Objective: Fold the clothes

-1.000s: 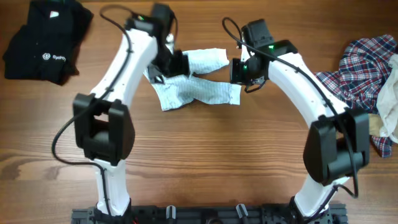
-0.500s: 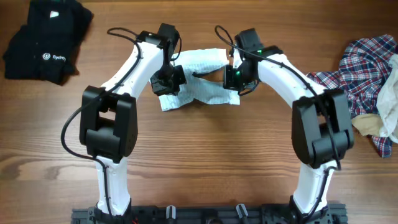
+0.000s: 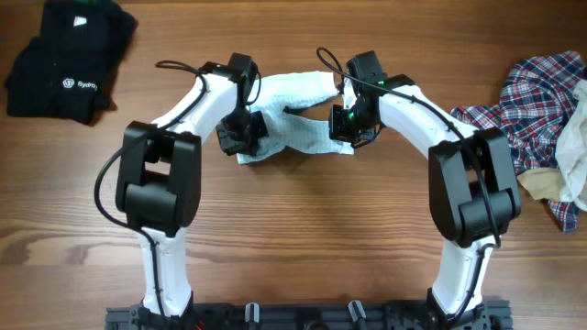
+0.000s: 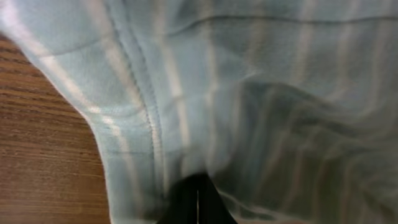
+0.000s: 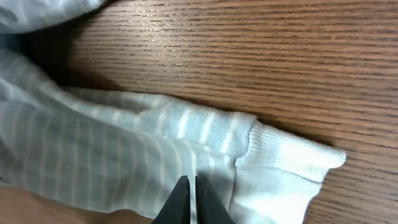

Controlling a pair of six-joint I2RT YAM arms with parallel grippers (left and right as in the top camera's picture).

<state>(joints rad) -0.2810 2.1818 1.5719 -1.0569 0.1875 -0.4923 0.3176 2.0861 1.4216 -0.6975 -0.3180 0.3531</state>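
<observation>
A pale blue garment with thin white stripes (image 3: 298,136) lies crumpled at the far middle of the table. My left gripper (image 3: 240,137) sits on its left end. In the left wrist view the black fingertips (image 4: 198,198) are pressed together with striped fabric (image 4: 261,74) bunched all round them. My right gripper (image 3: 342,124) is at the garment's right end. In the right wrist view it (image 5: 190,186) is shut on the cloth (image 5: 112,149) just left of a ribbed cuff (image 5: 286,168).
A folded black shirt with a white logo (image 3: 69,60) lies at the far left corner. A heap of red-and-blue plaid cloth (image 3: 532,101) and a beige piece (image 3: 573,137) sit at the right edge. Bare wooden tabletop (image 3: 303,238) stretches in front of the garment.
Both grippers have come down and toward me onto the garment's two ends. The left gripper went from open to shut. The garment has kept about the same width.
</observation>
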